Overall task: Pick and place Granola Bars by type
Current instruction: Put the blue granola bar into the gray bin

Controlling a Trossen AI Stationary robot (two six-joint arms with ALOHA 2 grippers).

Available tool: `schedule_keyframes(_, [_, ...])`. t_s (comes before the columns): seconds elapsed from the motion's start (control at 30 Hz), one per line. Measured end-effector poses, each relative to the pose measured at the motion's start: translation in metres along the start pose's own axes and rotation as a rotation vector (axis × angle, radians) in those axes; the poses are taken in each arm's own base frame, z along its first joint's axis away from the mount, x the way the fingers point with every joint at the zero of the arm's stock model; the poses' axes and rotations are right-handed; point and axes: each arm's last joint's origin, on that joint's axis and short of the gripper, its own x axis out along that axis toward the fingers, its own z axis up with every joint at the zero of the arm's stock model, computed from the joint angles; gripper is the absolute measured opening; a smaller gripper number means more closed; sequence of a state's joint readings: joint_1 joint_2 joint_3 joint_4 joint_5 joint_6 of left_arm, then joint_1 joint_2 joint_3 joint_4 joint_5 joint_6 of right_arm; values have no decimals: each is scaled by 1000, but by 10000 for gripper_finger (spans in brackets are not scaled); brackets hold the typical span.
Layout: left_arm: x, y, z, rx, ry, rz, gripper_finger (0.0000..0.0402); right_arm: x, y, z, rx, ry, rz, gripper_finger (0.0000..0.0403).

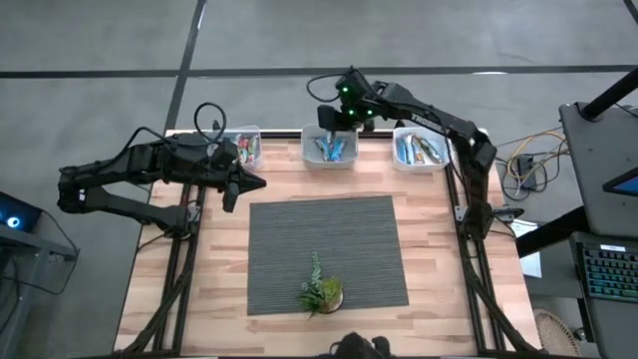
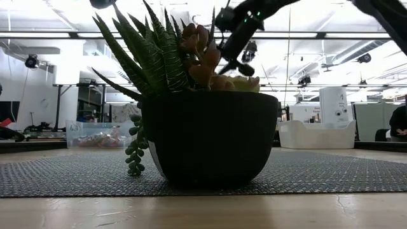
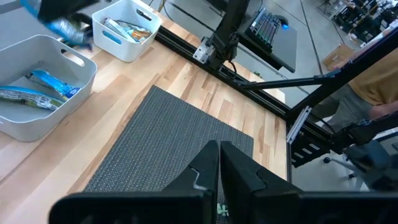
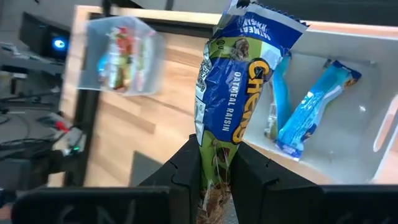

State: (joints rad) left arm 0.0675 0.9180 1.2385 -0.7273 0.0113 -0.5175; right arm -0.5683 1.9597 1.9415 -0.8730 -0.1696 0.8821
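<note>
Three bins stand along the table's far edge. The left bin (image 1: 244, 148) holds red-wrapped bars, the middle bin (image 1: 330, 150) blue ones (image 4: 311, 112), and the right bin (image 1: 420, 150) mixed ones. My right gripper (image 1: 334, 122) (image 4: 214, 158) hovers over the middle bin, shut on a blue granola bar (image 4: 233, 87). My left gripper (image 1: 254, 182) (image 3: 219, 155) waits shut and empty above the bare wood, left of the grey mat (image 1: 327, 254). My right gripper pinches the blue bar's end (image 4: 214, 146) between its two fingers. The fingers slant downward over the middle bin. The bar lies along them and sticks out past their tips, lifted clear above the bin.
A small plant in a dark pot (image 1: 321, 291) (image 2: 206, 137) stands on the mat near the table's front edge. Black frame rails run along the table's left and right sides. A desk with a keyboard (image 1: 608, 269) stands beyond the right edge.
</note>
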Motion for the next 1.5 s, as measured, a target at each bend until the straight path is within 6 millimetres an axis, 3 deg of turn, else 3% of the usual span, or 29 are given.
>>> schedule_keyframes(0.37, [1, 0, 0, 8, 1, 1, 0, 63, -25, 9, 63, 55, -95, 59])
schedule_keyframes(0.6, [1, 0, 0, 8, 1, 2, 0, 83, -37, 14, 84, 63, -124, 59])
schedule_keyframes(1.5, [1, 0, 0, 18, 1, 1, 0, 84, -44, 22, 106, 63, -106, 64])
